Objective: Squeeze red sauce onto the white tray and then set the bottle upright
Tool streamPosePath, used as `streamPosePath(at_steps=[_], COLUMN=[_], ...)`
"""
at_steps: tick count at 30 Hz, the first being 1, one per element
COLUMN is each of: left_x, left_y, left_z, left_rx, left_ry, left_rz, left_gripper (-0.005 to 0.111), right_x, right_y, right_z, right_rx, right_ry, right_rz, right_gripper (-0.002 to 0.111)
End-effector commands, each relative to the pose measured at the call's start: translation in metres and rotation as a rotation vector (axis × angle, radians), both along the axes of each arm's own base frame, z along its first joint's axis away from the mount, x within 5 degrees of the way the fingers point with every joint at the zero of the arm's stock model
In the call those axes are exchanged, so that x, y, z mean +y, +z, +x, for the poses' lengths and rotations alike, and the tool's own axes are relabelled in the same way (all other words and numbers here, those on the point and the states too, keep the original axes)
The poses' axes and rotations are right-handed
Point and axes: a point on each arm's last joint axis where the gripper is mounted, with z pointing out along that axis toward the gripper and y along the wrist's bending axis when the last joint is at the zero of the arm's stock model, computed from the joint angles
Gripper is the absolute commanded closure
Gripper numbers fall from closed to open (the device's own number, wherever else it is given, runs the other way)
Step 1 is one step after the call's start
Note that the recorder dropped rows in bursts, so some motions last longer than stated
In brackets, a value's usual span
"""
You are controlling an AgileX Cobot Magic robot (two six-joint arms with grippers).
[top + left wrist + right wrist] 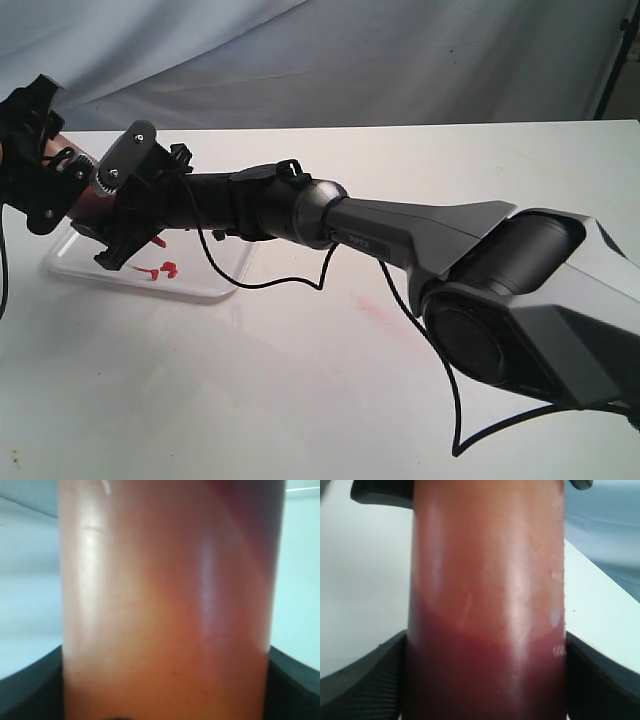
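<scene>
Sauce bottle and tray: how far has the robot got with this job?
Done: small glossy red sauce blobs lie on the flat white plastic tray. In hand: the left pincer and right pincer both grip the translucent orange-red plastic squeeze bottle, tilted above the tray. Left: perhaps more squeezing, then standing the bottle upright and letting go.

bottle [86,200] mostly hidden behind right arm [400,232], its ends cropped in both wrist views, white tray [210,288] partly covered
</scene>
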Motion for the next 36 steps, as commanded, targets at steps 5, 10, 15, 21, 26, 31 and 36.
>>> streamPosePath(at_steps=[5,10,15,21,26,31,36], left_x=[-0.002,-0.002,-0.002,-0.002,-0.002,-0.002,-0.002], left_y=[0.009,0.009,0.009,0.009,0.009,0.009,0.009], left_z=[0.000,0.000,0.000,0.000,0.000,0.000,0.000], left_rx=[-0.029,-0.029,-0.029,-0.029,-0.029,-0.029,-0.029], left_ry=[0.000,0.000,0.000,0.000,0.000,0.000,0.002], left_rz=[-0.015,-0.015,-0.015,-0.015,-0.015,-0.015,-0.014], left_gripper=[0.107,0.107,0.107,0.107,0.107,0.107,0.107], right_x=[-0.001,-0.004,-0.004,-0.002,-0.004,-0.012,-0.019], right_y=[0.002,0.002,0.012,0.032,0.032,0.032,0.034], right_z=[0.004,0.008,0.008,0.003,0.004,0.013,0.016], right_rx=[0.006,0.038,0.081,0.106,0.128,0.128,0.186], right_ry=[-0.050,-0.110,-0.125,-0.072,-0.073,-0.091,-0.058], right_rz=[-0.003,-0.003,0.036,0.093,0.105,0.106,0.149], right_gripper=[0.062,0.003,0.003,0.003,0.003,0.003,0.003])
